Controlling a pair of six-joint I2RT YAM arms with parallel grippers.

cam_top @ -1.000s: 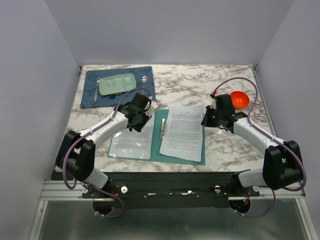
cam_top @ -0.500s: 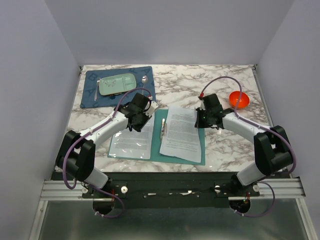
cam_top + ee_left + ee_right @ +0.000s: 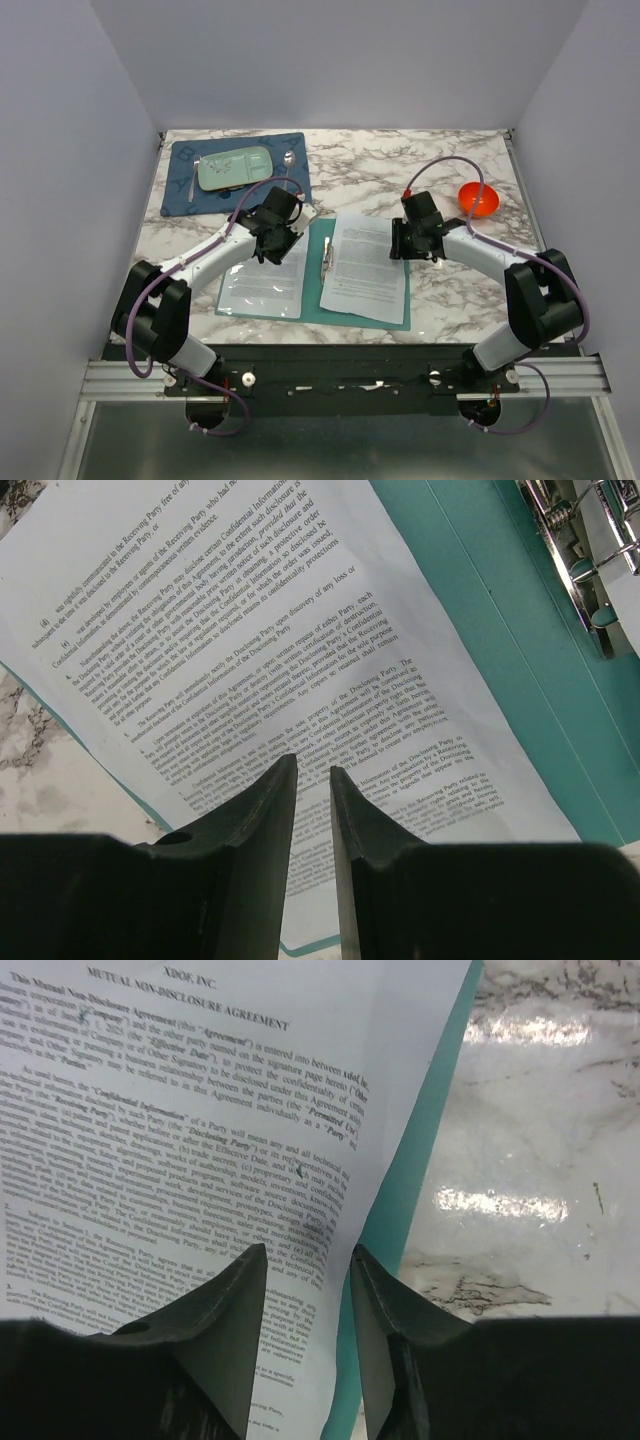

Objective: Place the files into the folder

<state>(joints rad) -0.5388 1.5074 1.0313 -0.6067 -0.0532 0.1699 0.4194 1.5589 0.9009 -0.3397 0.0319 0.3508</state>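
Left jaws nearly closed and empty, low over left sheet [image 3: 250, 630] in the open folder [image 3: 315, 295]. Right jaws parted above the outer edge of right sheet [image 3: 365, 265], gripping nothing. Likely step: squaring papers inside the covers. Next, probably gripping that slightly skewed page's edge and pulling it straight. Orange bowl [image 3: 478, 199] and placemat [image 3: 180, 190] well apart, not blocking.

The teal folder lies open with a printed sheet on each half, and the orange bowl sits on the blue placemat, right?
No: the top view shows the orange bowl on the bare marble table, far from the blue placemat. The teal folder and its sheets are as you said.
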